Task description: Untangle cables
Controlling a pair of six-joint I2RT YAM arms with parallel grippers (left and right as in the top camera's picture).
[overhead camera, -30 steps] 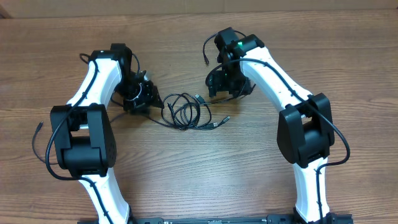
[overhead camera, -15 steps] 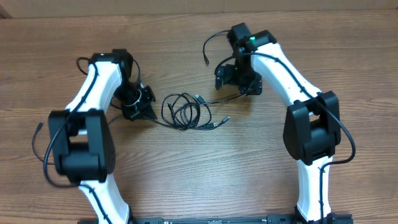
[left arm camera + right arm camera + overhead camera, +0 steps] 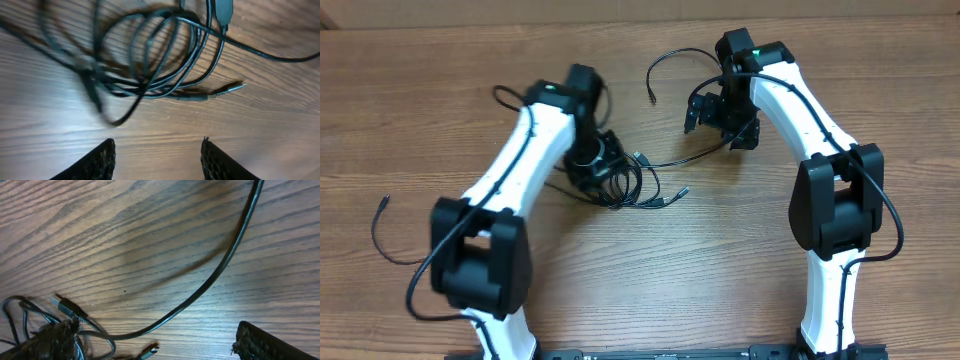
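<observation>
Wood-grain table [image 3: 410, 120] all round. At centre-left of the overhead frame, the left gripper [image 3: 593, 158] hangs right over the left edge of the cables [image 3: 632, 188], a looped black bunch in the middle. Its wrist view shows the fingertips [image 3: 100, 161] parted, bare wood between them and the loops just beyond. One strand [image 3: 675, 160] trails right toward the right gripper [image 3: 722, 110], upper right, which is spread wide and gripping nothing.
</observation>
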